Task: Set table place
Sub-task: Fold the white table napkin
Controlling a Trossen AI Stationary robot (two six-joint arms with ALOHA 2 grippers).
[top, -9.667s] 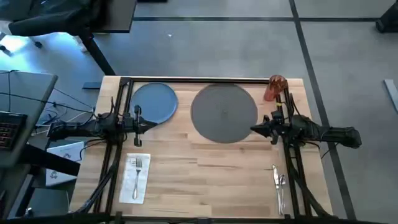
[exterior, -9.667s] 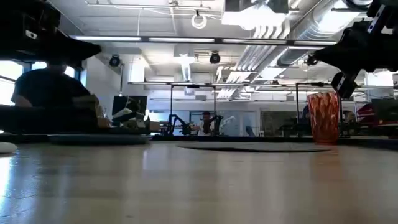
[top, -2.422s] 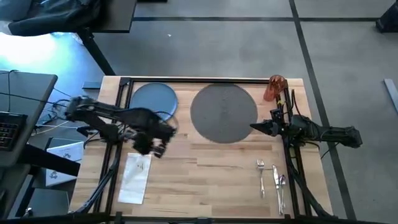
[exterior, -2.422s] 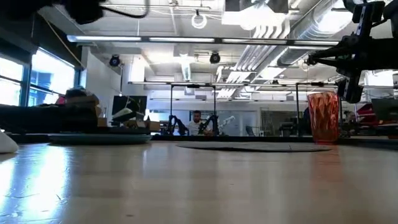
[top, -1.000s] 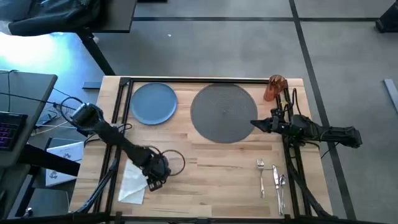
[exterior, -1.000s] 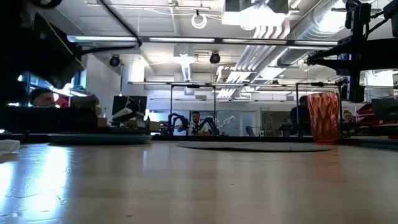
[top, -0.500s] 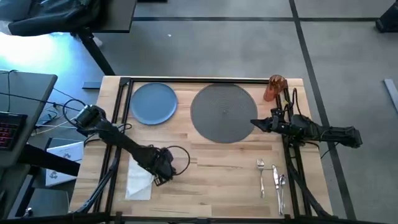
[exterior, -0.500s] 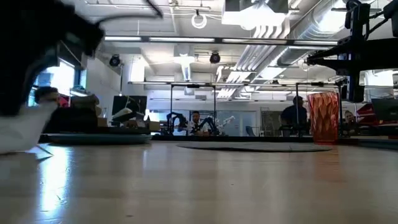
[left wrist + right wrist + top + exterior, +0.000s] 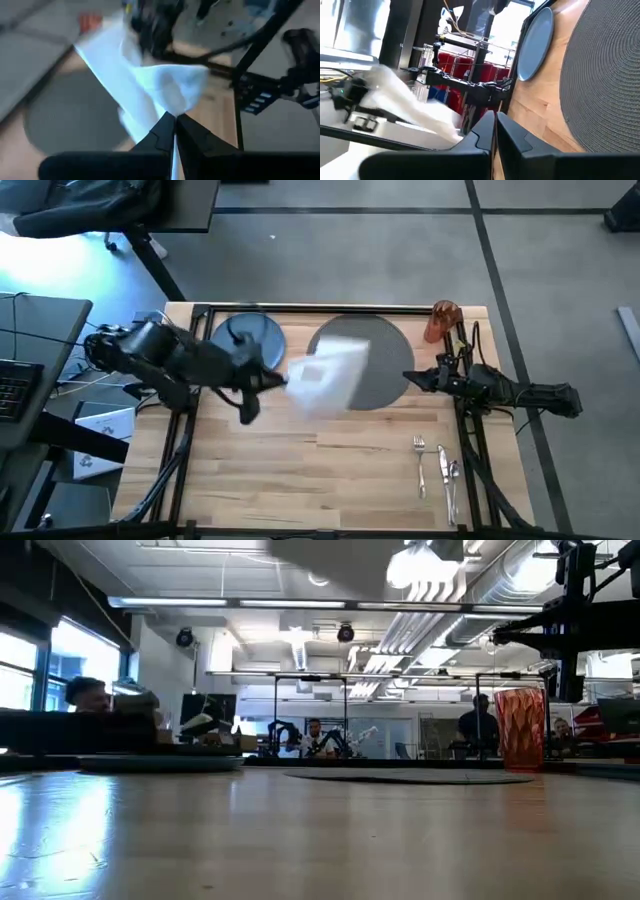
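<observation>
The white napkin (image 9: 325,375) is in the air over the left edge of the round grey mat (image 9: 385,370), blurred by motion, with my left gripper (image 9: 275,383) shut on it. The blue plate (image 9: 238,338) lies flat at the far left, partly under my left arm. The orange cup (image 9: 440,321) stands upright at the far right. Fork (image 9: 420,457), knife (image 9: 440,467) and spoon (image 9: 453,477) lie side by side at the near right. My right gripper (image 9: 409,377) hovers shut at the mat's right edge, holding nothing. My left gripper pinches a bunched part of the napkin (image 9: 172,107) between its two shut fingers. The fingers point roughly level toward the table's right. The napkin is lifted clear of the table and streams out beyond the fingertips, loose and spread.
Black rails (image 9: 190,430) run front to back on the left and right (image 9: 470,450) of the table, with another along the far edge. Bare wood (image 9: 320,470) lies in the near middle. In the low view people stand in the room behind the table.
My left gripper has risen from the near left of the table and swung toward the far right, to the mat's left edge, staying shut on the napkin. The napkin has been lifted clear of the table and now flaps out over the mat.
</observation>
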